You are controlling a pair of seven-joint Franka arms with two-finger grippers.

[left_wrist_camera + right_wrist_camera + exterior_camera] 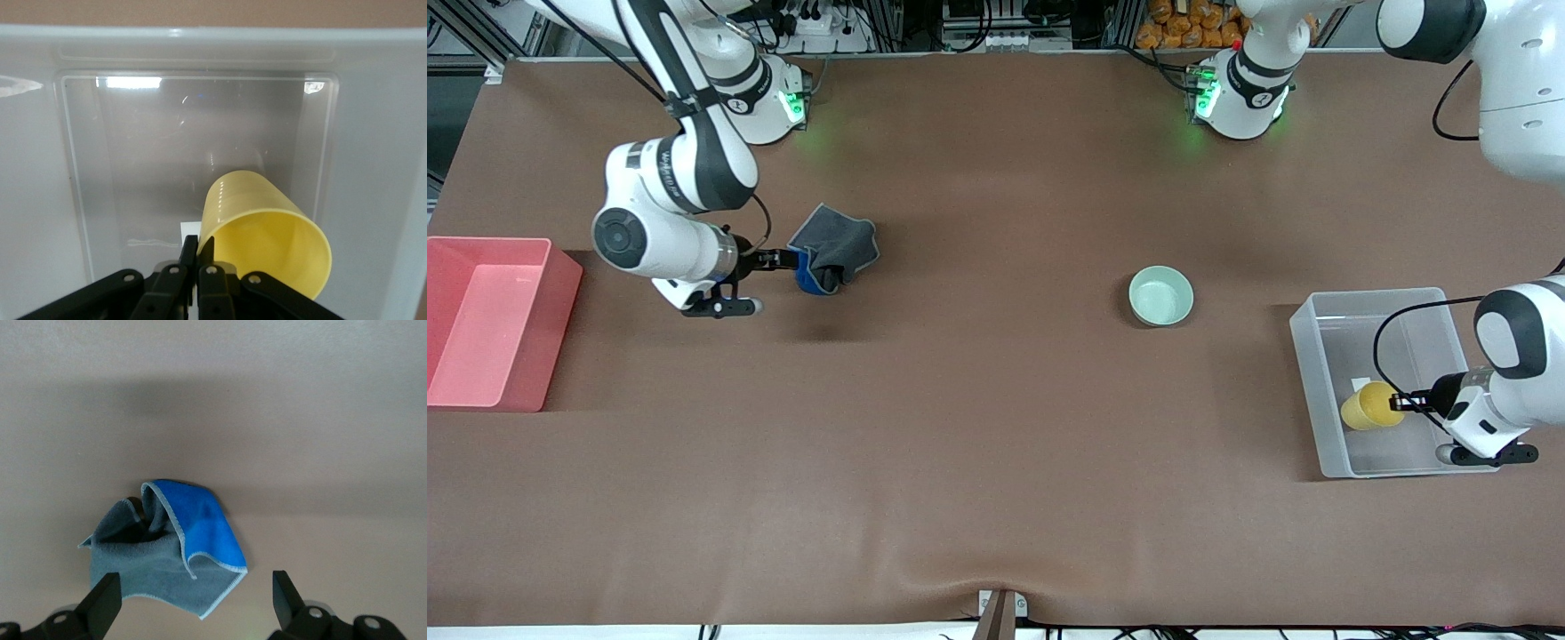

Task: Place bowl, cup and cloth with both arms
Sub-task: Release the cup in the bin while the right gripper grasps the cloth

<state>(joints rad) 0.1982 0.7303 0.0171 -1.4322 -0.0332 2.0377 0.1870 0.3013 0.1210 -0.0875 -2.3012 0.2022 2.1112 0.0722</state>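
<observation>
Gripping cup (263, 230), left gripper (197, 252) over clear bin (1312, 351).

Bright, even light; soft shadows.

Pink bin (489, 320) clipped by front view's edge. Left claw (198, 248) fingers cover part of cup (267, 233) rim in wrist view.

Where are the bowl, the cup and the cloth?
bowl (1161, 296): front view, on its pale green inside.
cup (267, 233): left wrist view, on its yellow inner wall near the rim.
cloth (203, 523): right wrist view, on its turned-up blue underside.
</observation>
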